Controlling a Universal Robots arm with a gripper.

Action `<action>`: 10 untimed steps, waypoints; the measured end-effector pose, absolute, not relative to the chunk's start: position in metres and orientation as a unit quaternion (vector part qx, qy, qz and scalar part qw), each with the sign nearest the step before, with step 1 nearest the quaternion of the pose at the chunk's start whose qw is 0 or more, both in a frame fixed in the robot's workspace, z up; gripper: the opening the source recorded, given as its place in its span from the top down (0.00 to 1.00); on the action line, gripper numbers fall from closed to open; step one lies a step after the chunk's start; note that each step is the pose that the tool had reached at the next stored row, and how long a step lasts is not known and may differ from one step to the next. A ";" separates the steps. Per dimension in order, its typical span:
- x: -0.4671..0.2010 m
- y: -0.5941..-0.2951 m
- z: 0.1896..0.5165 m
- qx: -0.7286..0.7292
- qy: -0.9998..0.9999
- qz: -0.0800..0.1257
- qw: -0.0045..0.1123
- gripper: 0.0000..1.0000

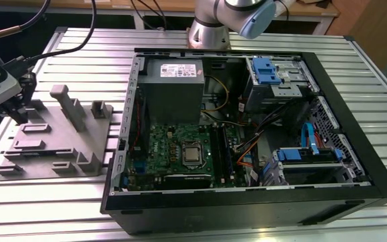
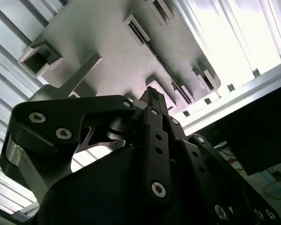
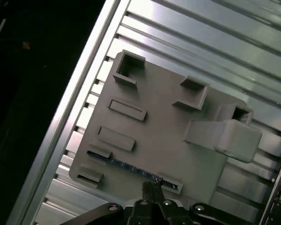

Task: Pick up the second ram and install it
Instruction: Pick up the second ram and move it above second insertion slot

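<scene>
The second ram [image 3: 124, 164] is a thin dark stick with a bluish edge. It stands on edge in a slot along one side of the grey fixture plate [image 3: 164, 131]. My gripper [image 3: 152, 185] hangs well above the stick near one end, its two fingers pressed together, shut. The tips do not touch the stick. In the exterior view the gripper [image 1: 18, 115] is at the fixture's [image 1: 52, 146] far left edge, well left of the open computer case. The closed fingers [image 2: 152, 101] point at the fixture's slotted side.
A tall grey post [image 1: 66, 106] rises from the fixture, right of the gripper. The open black case [image 1: 247, 212] holds the green motherboard [image 1: 180, 151], a grey power supply [image 1: 173, 85] and blue drive brackets [image 1: 264, 70]. All stand on a ribbed metal table [image 1: 46, 201].
</scene>
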State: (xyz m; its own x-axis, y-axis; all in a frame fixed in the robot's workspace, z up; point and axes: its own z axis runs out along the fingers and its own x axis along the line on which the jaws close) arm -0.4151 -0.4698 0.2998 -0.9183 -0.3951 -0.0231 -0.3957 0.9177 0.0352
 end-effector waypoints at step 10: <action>-0.416 -0.470 0.300 -0.277 0.961 0.020 0.006 0.89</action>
